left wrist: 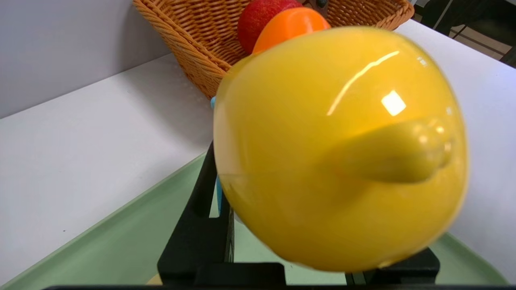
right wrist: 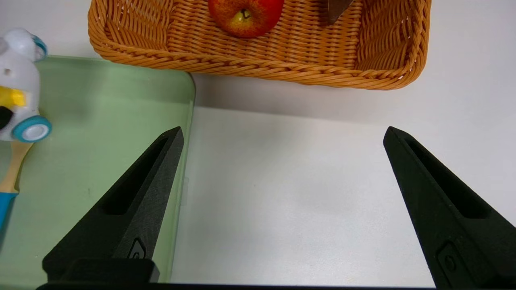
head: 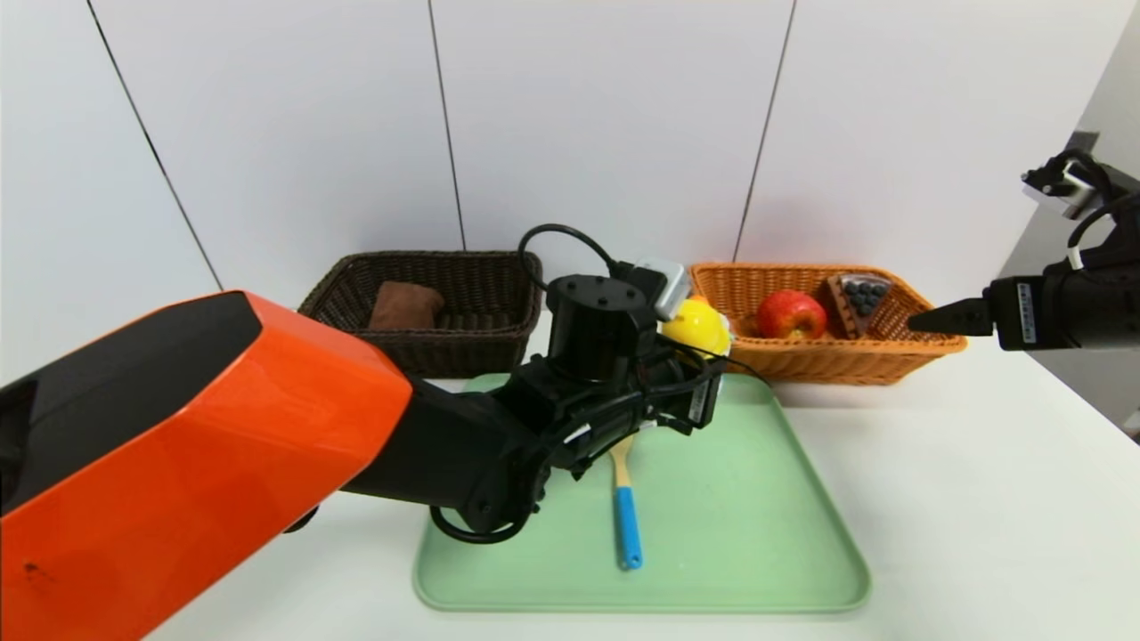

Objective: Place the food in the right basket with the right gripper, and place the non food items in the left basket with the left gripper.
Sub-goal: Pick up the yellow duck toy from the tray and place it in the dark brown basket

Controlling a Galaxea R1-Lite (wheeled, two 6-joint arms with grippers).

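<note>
A toy duck with a yellow head (head: pixel 696 328) and an orange beak is held in the air over the far end of the green tray (head: pixel 757 534). Its round head (left wrist: pixel 342 149) fills the left wrist view, and its white body with blue wheels (right wrist: pixel 18 80) shows in the right wrist view. My left gripper (head: pixel 704 361) is shut around it, one black finger (left wrist: pixel 197 209) lying against its side. A spatula with a blue handle (head: pixel 626 512) lies on the tray. My right gripper (right wrist: pixel 282 133) hangs open and empty over the table beside the orange basket (head: pixel 828 365).
The orange basket holds a red apple (head: pixel 791 313) and a cake slice (head: pixel 859 298). The dark brown basket (head: pixel 499 267) at the back left holds a brown cloth (head: pixel 405 305). My orange left arm covers the table's left front.
</note>
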